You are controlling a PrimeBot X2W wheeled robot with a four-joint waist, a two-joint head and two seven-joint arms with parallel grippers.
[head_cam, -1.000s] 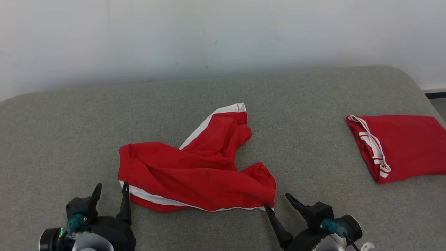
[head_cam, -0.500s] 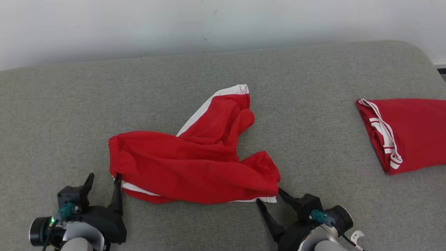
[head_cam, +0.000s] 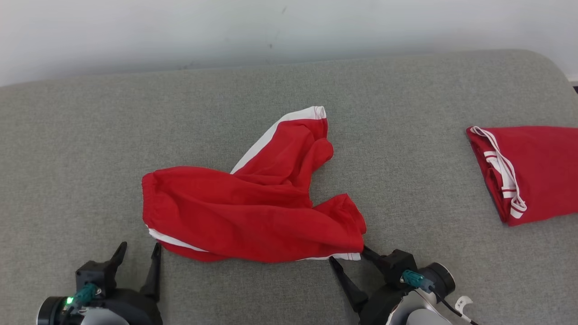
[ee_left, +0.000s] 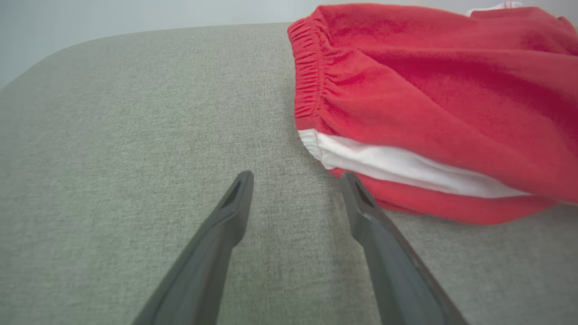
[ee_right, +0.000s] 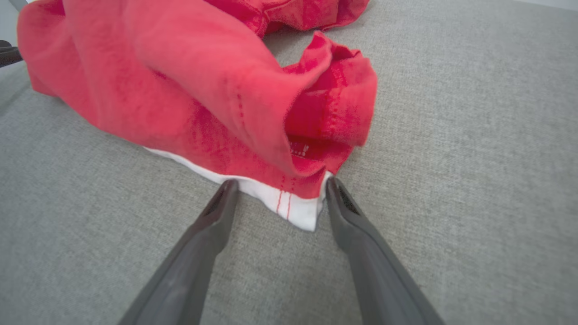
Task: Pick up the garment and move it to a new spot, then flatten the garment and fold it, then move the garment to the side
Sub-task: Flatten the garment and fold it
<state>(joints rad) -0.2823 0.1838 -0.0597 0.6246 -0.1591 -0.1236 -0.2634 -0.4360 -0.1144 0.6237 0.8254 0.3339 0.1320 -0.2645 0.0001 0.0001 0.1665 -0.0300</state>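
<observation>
Setting: a bare indoor test area, most like a robotics lab. Evidence: a grey woven-fabric-covered table with rounded corners (head_cam: 67, 158) stands against a plain white painted wall (head_cam: 180, 31) that bears a few small dark marks. The table carries one crumpled red garment with white trim (head_cam: 253, 216) and one folded red garment with white stripes (head_cam: 537, 171), well apart. A dark two-fingered left claw (head_cam: 140, 246) and right claw (head_cam: 347, 253) sit at the near edge.

the grey surface (head_cam: 406, 158) lies free left of the crumpled garment (head_cam: 253, 212) and in the wide strip between it and the folded red garment (head_cam: 537, 171) at the right. behind, the white wall (head_cam: 226, 31) closes the way.
</observation>
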